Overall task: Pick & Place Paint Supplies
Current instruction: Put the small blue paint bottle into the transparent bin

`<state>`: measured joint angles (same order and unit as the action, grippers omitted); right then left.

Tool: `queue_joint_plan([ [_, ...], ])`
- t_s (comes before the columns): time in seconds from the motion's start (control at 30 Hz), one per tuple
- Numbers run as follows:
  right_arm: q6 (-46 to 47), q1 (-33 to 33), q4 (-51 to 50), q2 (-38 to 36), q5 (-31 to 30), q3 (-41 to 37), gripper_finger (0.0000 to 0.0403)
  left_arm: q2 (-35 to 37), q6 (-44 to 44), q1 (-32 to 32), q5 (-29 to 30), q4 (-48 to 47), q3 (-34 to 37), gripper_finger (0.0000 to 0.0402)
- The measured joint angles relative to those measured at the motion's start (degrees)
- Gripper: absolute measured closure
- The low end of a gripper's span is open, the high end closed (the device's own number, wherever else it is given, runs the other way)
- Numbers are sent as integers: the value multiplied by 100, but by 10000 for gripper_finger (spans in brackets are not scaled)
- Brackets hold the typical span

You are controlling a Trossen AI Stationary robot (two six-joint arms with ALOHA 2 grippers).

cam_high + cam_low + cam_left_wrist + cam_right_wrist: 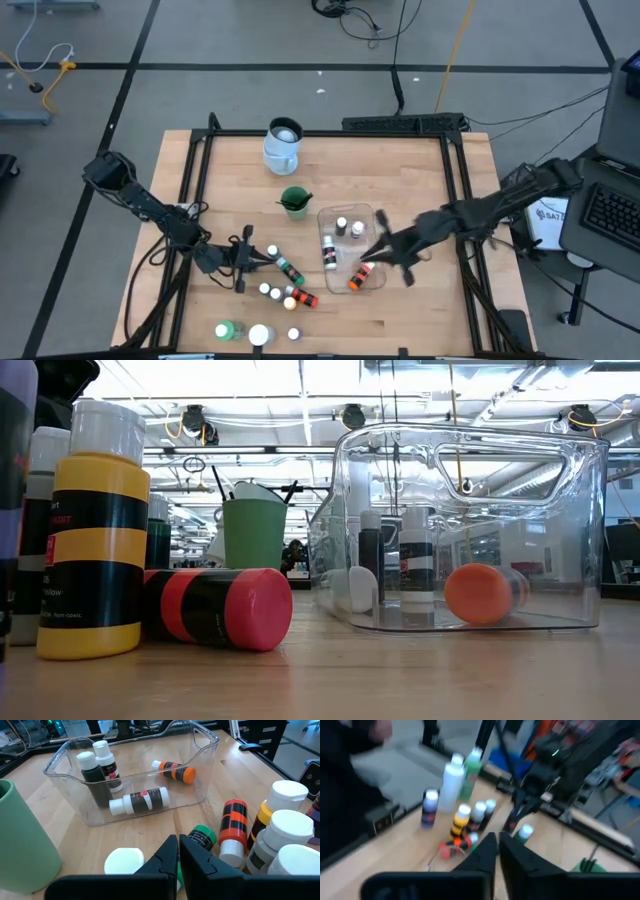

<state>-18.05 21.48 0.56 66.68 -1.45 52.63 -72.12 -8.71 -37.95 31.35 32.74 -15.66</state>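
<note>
Item: white-capped orange paint bottle lying in tub, light, rigid, slick; right gripper, fingers together, empty, hovering above.

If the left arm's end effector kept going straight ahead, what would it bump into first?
Probably the white-capped green paint bottle lying just past the shut left end effector; the clear plastic tub stands farther along that line, though depth is hard to judge.
</note>
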Motion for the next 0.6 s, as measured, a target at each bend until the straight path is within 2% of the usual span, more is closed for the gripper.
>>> queue_joint_plan([
  [0.07,151,-61,616,-575,6,-664,396,0,0,0,0,11,0,380],
  [0.23,665,-573,1868,-1869,5,-2231,389,-5,-2,20,17,141,8,380],
  [0.33,1049,-1010,2184,-2378,137,-2910,397,-4,-133,119,22,359,9,380],
  [0.43,1222,-1361,2383,-2586,573,-3433,401,-1,-211,282,20,459,7,380],
  [0.6,1198,-1608,3217,-2632,623,-4146,402,50,11,512,19,354,-262,380],
])
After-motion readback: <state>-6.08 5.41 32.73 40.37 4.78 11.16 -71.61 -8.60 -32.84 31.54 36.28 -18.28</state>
